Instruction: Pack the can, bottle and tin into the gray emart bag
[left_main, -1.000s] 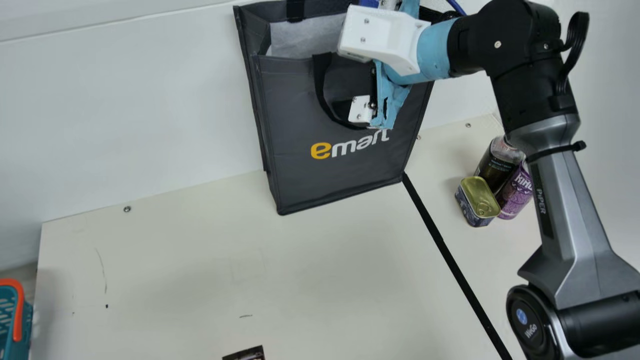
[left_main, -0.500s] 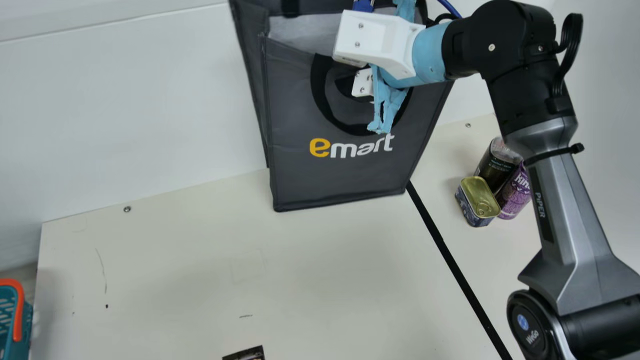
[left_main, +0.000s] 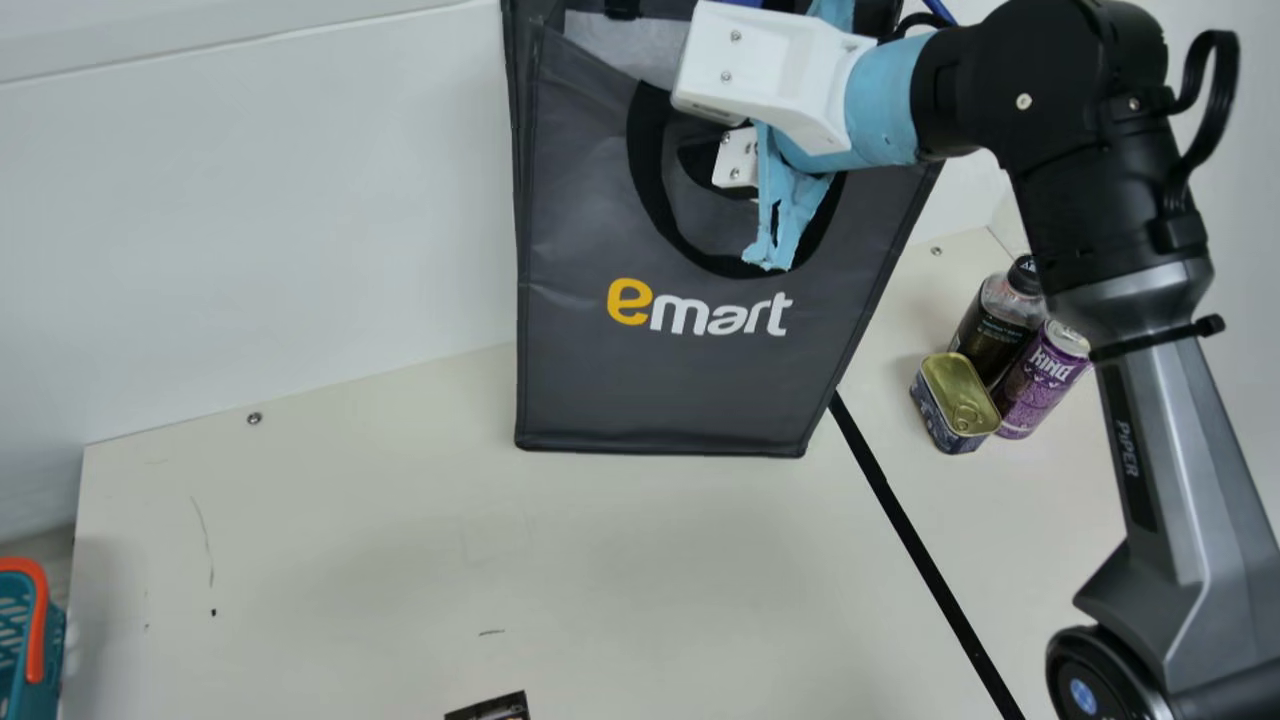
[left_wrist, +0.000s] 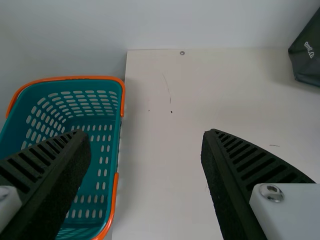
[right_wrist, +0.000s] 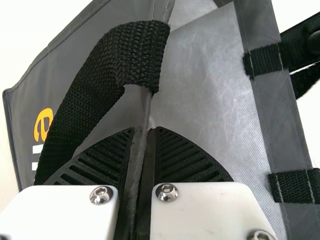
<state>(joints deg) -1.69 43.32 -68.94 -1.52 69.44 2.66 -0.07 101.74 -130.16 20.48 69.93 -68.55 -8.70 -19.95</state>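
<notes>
Beside the cream table, left of the gray emart bag, is a teal basket; the left gripper gapes. The right gripper pinches the bag's rim, a sound hold on probably light, floppy fabric. Right of it: pull-tab tin, black-capped bottle, purple can.

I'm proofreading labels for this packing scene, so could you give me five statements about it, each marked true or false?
1. The right tool is shut on the rim of the gray emart bag. True.
2. The left tool is gripping a bag handle. False: the left tool is open, with nothing between its fingers.
3. The tin is outside the bag. True.
4. The bottle is inside the bag. False: the bottle is on the table, near the tin.
5. The can is mostly purple. True.
</notes>
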